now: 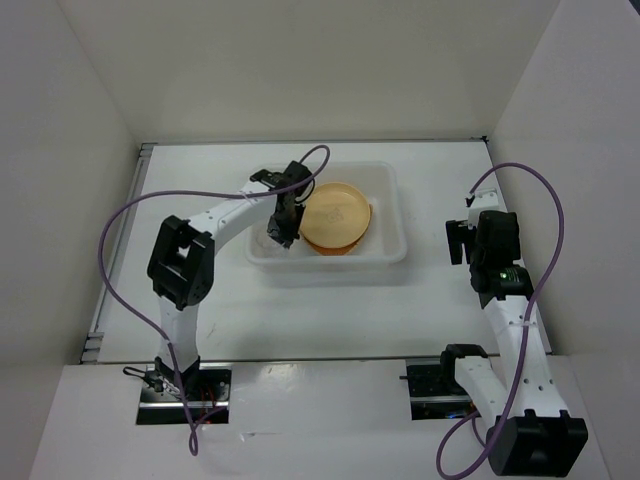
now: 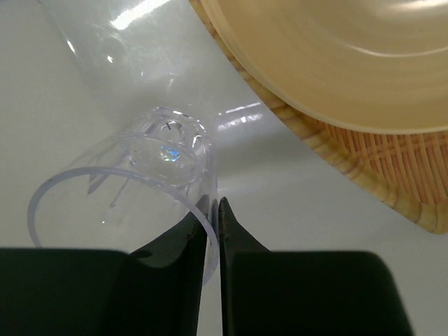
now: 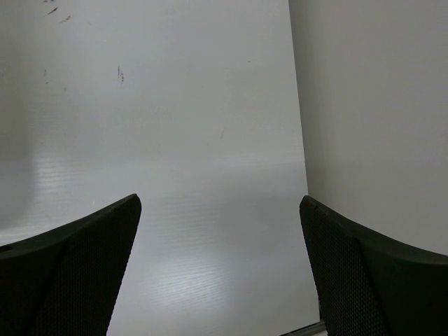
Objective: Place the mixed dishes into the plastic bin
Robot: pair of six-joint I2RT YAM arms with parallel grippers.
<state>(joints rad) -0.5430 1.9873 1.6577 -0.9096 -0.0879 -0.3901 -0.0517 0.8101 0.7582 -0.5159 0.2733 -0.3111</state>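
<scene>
The task looks nearly done: a yellow plate (image 1: 337, 215) sits on the woven dish (image 2: 392, 168) inside the plastic bin (image 1: 396, 256), and beside them the left gripper (image 2: 213, 210) pinches the rim of the clear cup (image 2: 140, 182) standing on the bin floor, leaving only its release, while the right gripper (image 3: 220, 199) hangs wide open and empty.

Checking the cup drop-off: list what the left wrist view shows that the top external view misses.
Left wrist only: the clear cup standing upright, its wall between the left gripper's nearly closed jaws, and the woven dish's weave under the yellow plate. Top external only: the whole plastic bin and the right gripper, off to the bin's right. Both: that plate in the bin.
</scene>
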